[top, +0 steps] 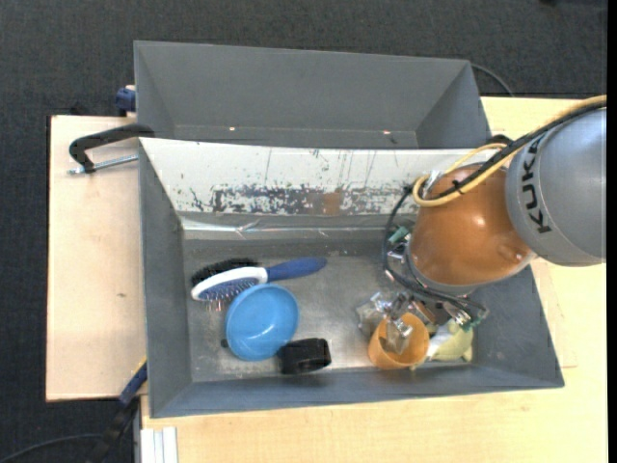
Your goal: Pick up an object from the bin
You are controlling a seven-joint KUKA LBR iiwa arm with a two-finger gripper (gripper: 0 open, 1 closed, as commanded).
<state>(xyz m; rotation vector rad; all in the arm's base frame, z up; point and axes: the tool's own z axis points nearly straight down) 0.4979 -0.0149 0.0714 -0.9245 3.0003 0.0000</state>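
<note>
My tool [395,324] sits low over the orange cup [397,350] in the bin's [164,287] front right corner, well placed for grabbing; its opening I cannot tell.

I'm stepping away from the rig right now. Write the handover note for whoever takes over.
Gripper: low in the bin, at the view's lower right, at the orange cup; grasp not confirmed.
Other things: blue bowl, brush and black block lie on the floor to the left.
Done: nothing lifted out yet.
Left: secure the cup and lift it clear of the bin.
</note>
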